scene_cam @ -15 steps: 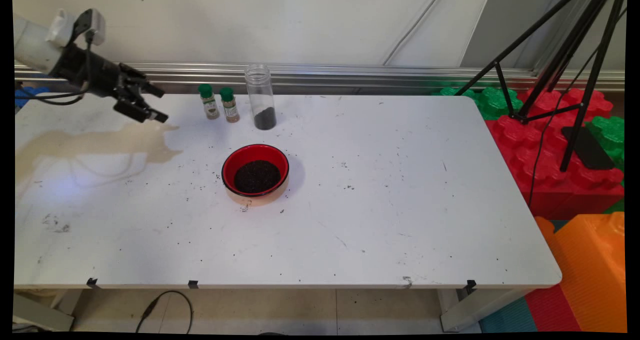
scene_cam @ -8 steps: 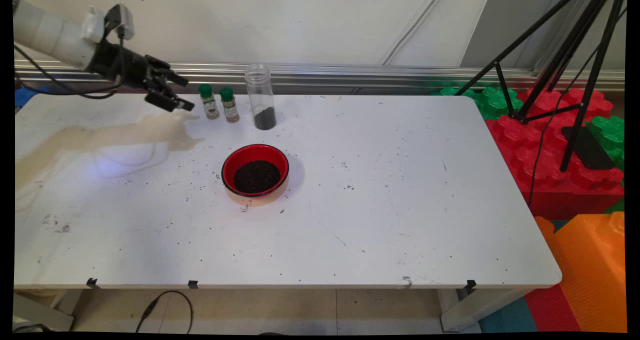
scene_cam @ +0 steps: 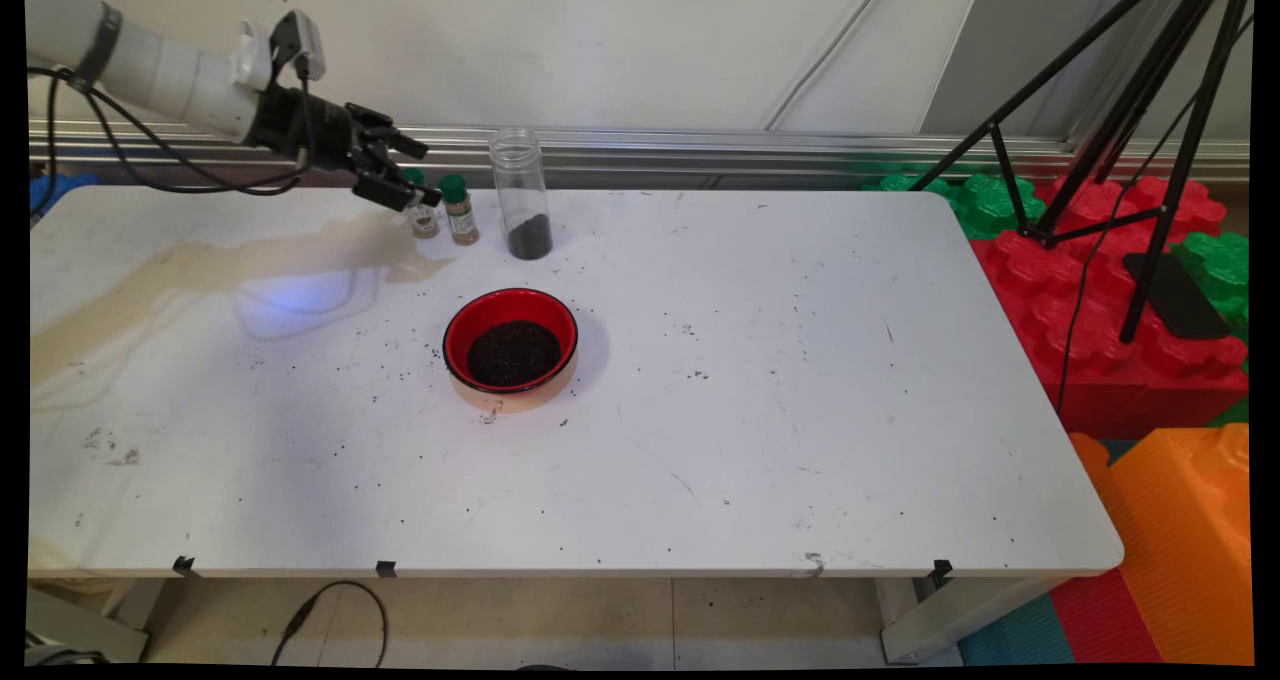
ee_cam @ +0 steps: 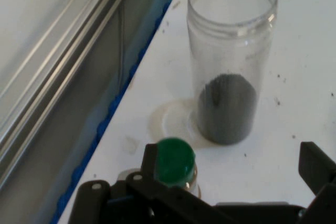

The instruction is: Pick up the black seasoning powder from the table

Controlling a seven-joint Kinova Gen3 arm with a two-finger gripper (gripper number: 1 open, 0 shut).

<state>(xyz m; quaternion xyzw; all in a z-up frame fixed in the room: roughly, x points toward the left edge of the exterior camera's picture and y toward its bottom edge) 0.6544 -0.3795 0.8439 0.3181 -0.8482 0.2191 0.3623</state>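
Note:
In the main view my gripper (scene_cam: pixel 425 174) hangs open at the table's back left, just over the left of two small green-capped spice bottles (scene_cam: pixel 422 220), whose cap it partly hides. The right spice bottle (scene_cam: pixel 460 210) stands beside it, untouched. A tall clear jar (scene_cam: pixel 521 195) with dark grains at its bottom stands just beyond them to the right. The hand view shows one green cap (ee_cam: pixel 176 160) close by the left finger, the clear jar (ee_cam: pixel 231 61) farther ahead, and nothing held in the gripper (ee_cam: pixel 233 174). A red bowl (scene_cam: pixel 481 310) of dark grains sits nearer the table's middle.
The white table (scene_cam: pixel 750 380) carries scattered dark specks. A metal rail (scene_cam: pixel 700 145) runs along the wall behind it. A black tripod (scene_cam: pixel 1130 160) stands over red, green and orange foam blocks (scene_cam: pixel 1120 360) at the right. A cable (scene_cam: pixel 330 610) lies under the front edge.
The arm has swung right along the table's back edge, carrying the open gripper from the far left to over the left spice bottle. Bottles, jar and bowl have not moved.

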